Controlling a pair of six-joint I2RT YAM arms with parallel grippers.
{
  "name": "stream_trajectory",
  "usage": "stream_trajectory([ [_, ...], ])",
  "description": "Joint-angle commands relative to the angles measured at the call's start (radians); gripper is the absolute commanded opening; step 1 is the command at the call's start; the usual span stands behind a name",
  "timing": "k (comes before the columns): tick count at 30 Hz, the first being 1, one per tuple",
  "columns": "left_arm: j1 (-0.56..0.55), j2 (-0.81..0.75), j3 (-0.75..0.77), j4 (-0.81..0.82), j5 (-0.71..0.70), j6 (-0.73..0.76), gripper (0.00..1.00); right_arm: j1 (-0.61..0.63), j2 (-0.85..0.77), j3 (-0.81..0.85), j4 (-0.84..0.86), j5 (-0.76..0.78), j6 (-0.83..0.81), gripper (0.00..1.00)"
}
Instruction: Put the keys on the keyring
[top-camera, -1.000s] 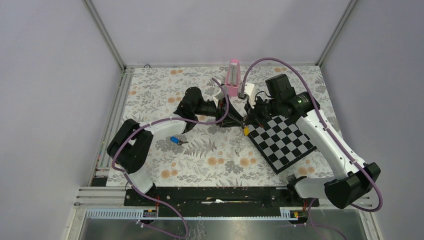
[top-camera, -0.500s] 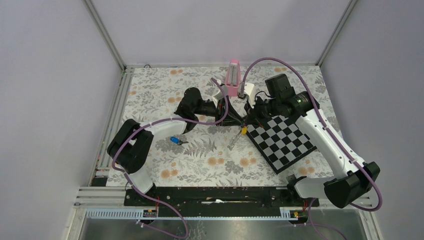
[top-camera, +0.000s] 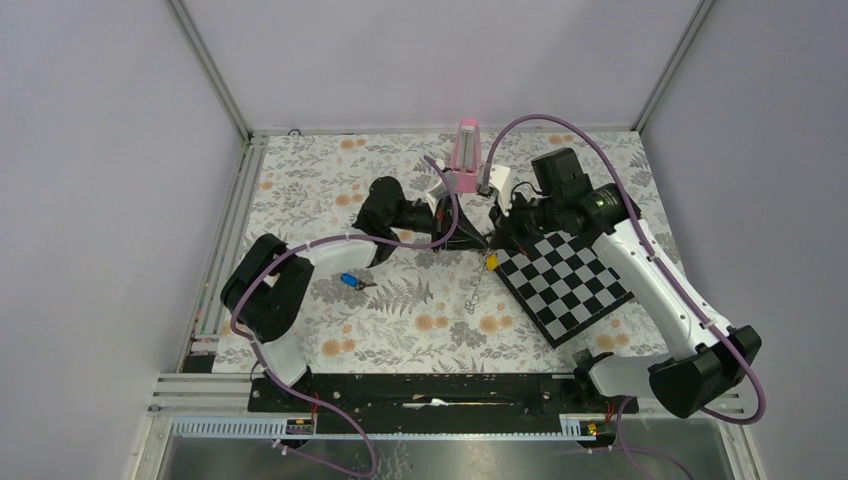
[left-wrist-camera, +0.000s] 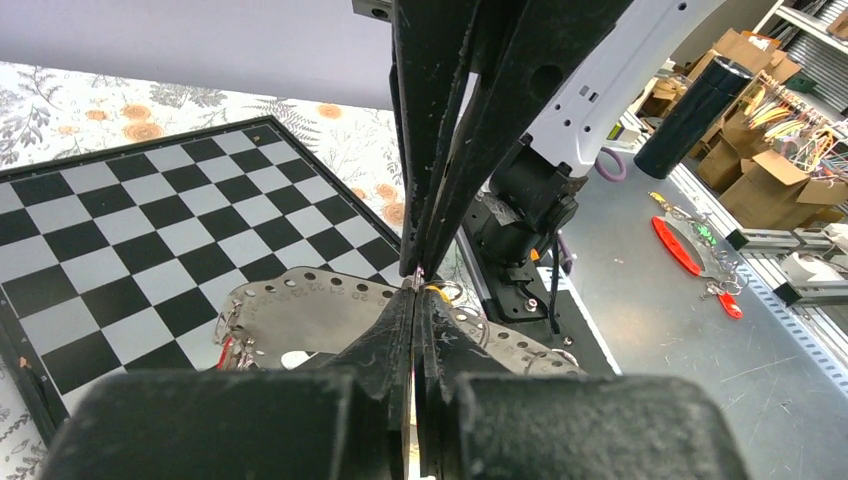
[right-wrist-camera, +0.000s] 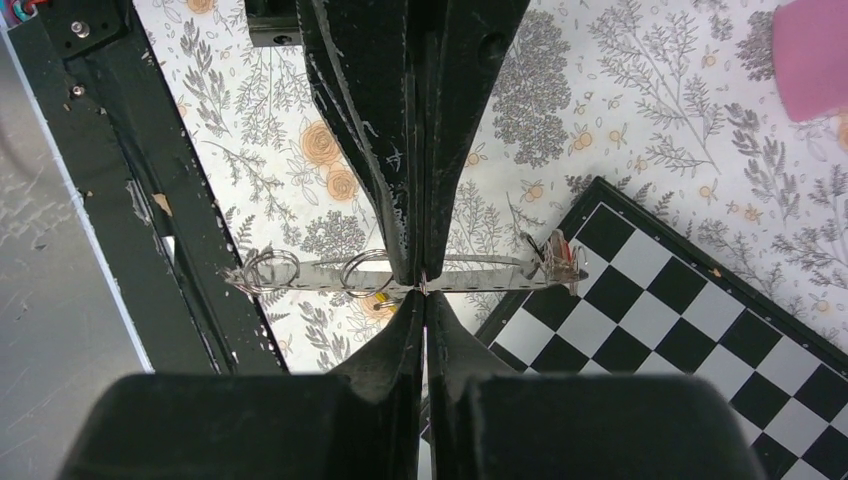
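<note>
Cloth with grey leaves and orange flowers covers the table (top-camera: 300, 190). On it we see one flat checkerboard (top-camera: 570, 285) of black and grey squares. Two arms reach in, the left arm (top-camera: 320, 250) and the right arm (top-camera: 650, 270), both black and white. They meet at the checkerboard's left corner. One tall pink block (top-camera: 466, 148) stands past that corner, on the far side.

The keyring (left-wrist-camera: 300, 305) hangs in the air over the same corner. It is a flat, shiny silver strip with little round holes and a small red piece (right-wrist-camera: 560, 252) at one end. The left gripper (left-wrist-camera: 415, 290) and the right gripper (right-wrist-camera: 423, 295) are both squeezed tight on the strip's thin edge, tip against tip at one spot.

We count two keys. The blue key (top-camera: 349, 280) lies on the cloth, well to the left of the checkerboard. The yellow key (top-camera: 491, 262) is right at the corner, under the grippers. Its metal part is hard to see, and we cannot tell if it hangs on a ring. We count two thin wire rings (right-wrist-camera: 265, 270) on the strip, and the fingers cover part of it.
</note>
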Motion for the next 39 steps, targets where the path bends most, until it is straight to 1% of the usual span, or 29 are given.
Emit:
stream_trajectory([
  [1,-0.002,0.002,-0.004,0.255,0.006,-0.153,0.00,-0.001,-0.059,-0.019,0.091,-0.018,0.030,0.12],
  [3,0.005,0.011,-0.021,0.356,-0.011,-0.259,0.00,-0.036,-0.088,-0.051,0.132,-0.050,0.055,0.24],
  [5,0.009,0.026,-0.034,0.461,-0.025,-0.341,0.00,-0.069,-0.112,-0.075,0.163,-0.099,0.082,0.32],
  [7,0.011,0.041,-0.044,0.551,-0.040,-0.426,0.00,-0.093,-0.139,-0.110,0.207,-0.144,0.111,0.38],
  [8,0.011,0.043,-0.049,0.569,-0.049,-0.456,0.00,-0.101,-0.150,-0.127,0.231,-0.159,0.122,0.40],
  [10,0.009,0.038,-0.063,0.579,-0.071,-0.463,0.00,-0.115,-0.173,-0.161,0.281,-0.186,0.143,0.43],
  [13,0.009,0.027,-0.080,0.574,-0.092,-0.457,0.00,-0.129,-0.188,-0.185,0.313,-0.221,0.162,0.44],
  [17,0.009,0.022,-0.091,0.574,-0.112,-0.457,0.00,-0.135,-0.187,-0.196,0.324,-0.290,0.165,0.41],
  [22,0.008,0.026,-0.091,0.575,-0.121,-0.462,0.00,-0.135,-0.181,-0.217,0.337,-0.322,0.168,0.35],
  [29,0.007,0.029,-0.092,0.584,-0.130,-0.470,0.00,-0.136,-0.173,-0.234,0.347,-0.353,0.170,0.20],
  [33,0.007,0.031,-0.096,0.585,-0.125,-0.464,0.00,-0.136,-0.175,-0.232,0.344,-0.347,0.165,0.02],
  [34,0.007,0.032,-0.097,0.584,-0.121,-0.459,0.00,-0.136,-0.176,-0.224,0.338,-0.344,0.158,0.00],
  [36,0.009,0.032,-0.092,0.565,-0.104,-0.433,0.00,-0.136,-0.169,-0.206,0.314,-0.329,0.140,0.00],
  [37,0.009,0.028,-0.087,0.542,-0.093,-0.410,0.02,-0.136,-0.165,-0.196,0.300,-0.314,0.122,0.00],
  [39,0.009,0.016,-0.072,0.467,-0.077,-0.346,0.11,-0.135,-0.154,-0.176,0.264,-0.290,0.094,0.00],
])
